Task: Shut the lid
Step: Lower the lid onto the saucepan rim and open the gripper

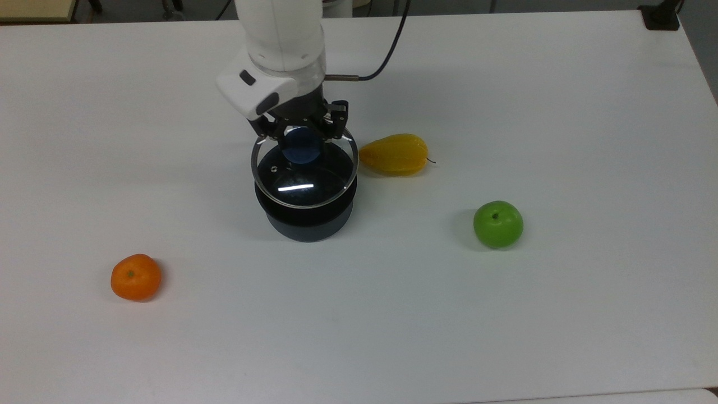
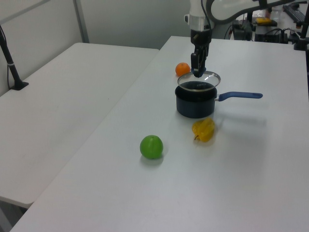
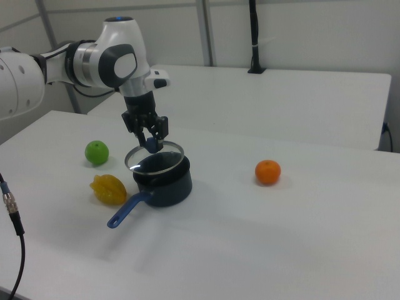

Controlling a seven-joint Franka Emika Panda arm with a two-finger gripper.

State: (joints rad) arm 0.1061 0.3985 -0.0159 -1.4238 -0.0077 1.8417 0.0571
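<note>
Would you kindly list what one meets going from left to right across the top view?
Orange → saucepan, with the lid held above it by its knob in the pincer → yellow star fruit → green apple.
</note>
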